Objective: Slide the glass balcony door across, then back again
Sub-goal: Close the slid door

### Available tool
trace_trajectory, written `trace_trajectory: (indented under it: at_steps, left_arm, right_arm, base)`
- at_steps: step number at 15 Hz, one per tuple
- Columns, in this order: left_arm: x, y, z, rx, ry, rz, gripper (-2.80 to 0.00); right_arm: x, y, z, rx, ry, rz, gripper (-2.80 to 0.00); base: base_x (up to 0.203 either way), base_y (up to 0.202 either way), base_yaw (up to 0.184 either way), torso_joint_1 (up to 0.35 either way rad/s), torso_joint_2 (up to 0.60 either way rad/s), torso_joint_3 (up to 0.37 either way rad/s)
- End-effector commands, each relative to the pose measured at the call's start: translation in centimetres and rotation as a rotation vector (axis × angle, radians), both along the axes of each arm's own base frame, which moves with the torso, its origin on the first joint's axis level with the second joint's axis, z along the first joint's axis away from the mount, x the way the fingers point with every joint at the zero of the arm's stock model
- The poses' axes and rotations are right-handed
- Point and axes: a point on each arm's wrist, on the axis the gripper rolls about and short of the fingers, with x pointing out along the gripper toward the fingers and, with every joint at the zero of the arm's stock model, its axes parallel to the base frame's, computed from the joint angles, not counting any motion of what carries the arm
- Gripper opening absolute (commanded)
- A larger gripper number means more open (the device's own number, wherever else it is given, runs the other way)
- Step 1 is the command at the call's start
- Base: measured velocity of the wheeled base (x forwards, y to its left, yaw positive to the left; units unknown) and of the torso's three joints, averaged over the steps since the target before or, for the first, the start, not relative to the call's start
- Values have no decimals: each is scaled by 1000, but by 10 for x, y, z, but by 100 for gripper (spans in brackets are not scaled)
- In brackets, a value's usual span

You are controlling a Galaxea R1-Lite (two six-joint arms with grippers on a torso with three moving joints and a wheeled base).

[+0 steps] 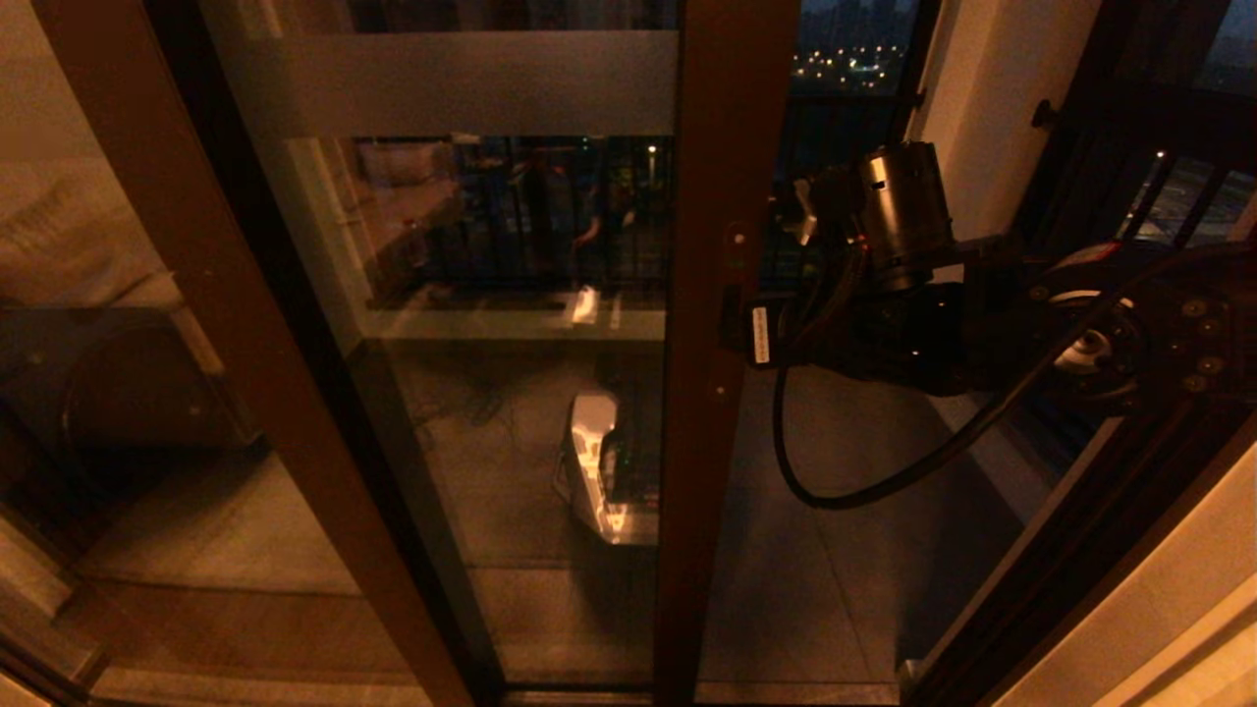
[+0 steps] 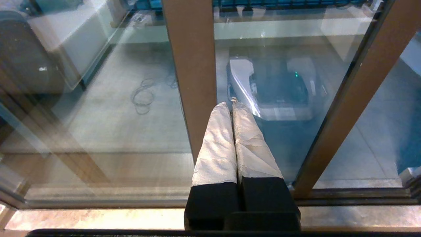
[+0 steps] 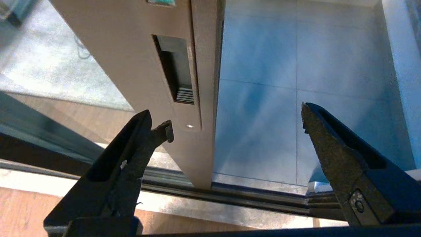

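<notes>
The glass balcony door [image 1: 511,295] has a frosted band near its top and a reddish-brown edge post [image 1: 727,177]. It stands partly slid to the left, with open doorway to its right. My right gripper [image 1: 748,329] reaches in from the right to that post. In the right wrist view the right gripper [image 3: 234,117] is open wide, and the door's edge [image 3: 204,98] with its recessed handle slot [image 3: 176,72] stands between the fingers, near one fingertip [image 3: 164,126]. My left gripper [image 2: 230,104], with white-wrapped fingers, is shut on nothing, beside a brown frame post [image 2: 190,65] in front of glass.
The dark floor track [image 3: 246,194] runs along the threshold. A white wall [image 1: 992,98] and a black-barred railing window [image 1: 1159,177] stand at the right. The dark door jamb [image 1: 1080,550] is at lower right. A low white thing shows in the left panel.
</notes>
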Motion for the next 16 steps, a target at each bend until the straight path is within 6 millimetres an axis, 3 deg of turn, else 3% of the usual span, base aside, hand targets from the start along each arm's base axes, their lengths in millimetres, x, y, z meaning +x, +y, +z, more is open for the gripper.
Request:
trace_trajectory:
  at_steps: [1, 16]
  left_arm:
    - [0, 0, 0, 0, 2, 0, -280]
    - [0, 0, 0, 0, 1, 0, -280]
  right_arm:
    - [2, 1, -2, -3, 4, -3, 0]
    - [21, -13, -6, -26, 5, -52, 0]
  base:
    - [0, 0, 0, 0, 0, 0]
    - [0, 0, 0, 0, 0, 0]
